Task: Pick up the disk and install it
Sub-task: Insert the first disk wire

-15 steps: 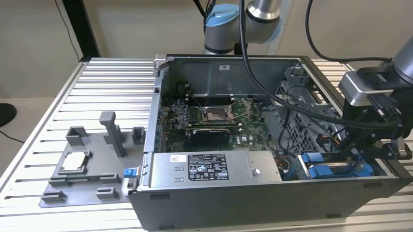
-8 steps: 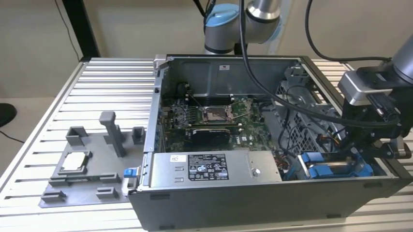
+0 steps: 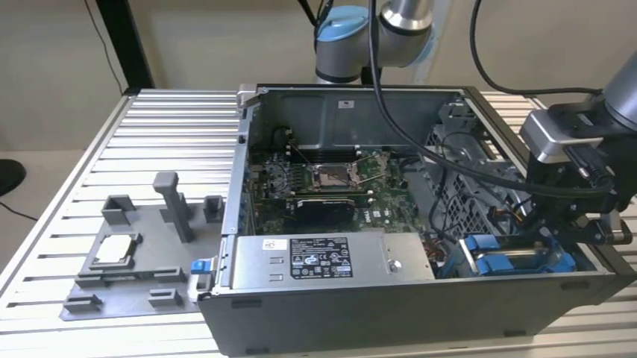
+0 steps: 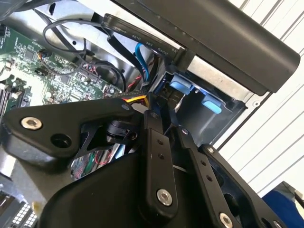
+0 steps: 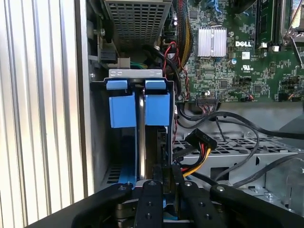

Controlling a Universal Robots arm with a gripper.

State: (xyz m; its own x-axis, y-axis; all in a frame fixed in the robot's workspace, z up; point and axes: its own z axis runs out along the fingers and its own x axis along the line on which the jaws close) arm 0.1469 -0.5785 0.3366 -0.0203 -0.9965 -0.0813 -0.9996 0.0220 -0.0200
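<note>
Blue-framed disk (image 5: 142, 142) seated in bay, 2 tabs, gripper (image 5: 164, 183) at its edge.

Glossy blue plastic carrier (image 5: 133, 108), ribbed metal table (image 3: 149, 142)

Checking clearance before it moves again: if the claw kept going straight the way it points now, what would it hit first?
Most likely the disk standing on edge in the blue-tabbed drive bay; the claw sits right at its near edge. Depth is uncertain.

The computer case (image 3: 418, 298) lies open on the slatted table (image 3: 149, 134). Inside the case, the motherboard (image 3: 318, 186) lies on the floor, and the power-supply box (image 3: 329, 257) sits beside it along one wall. The disk (image 3: 508, 261) stands in the case's corner bay beside that box, the gripper (image 3: 568, 224) just above it, and the fixture tray (image 3: 130, 261) lies outside the case on the exterior view's left.
</note>
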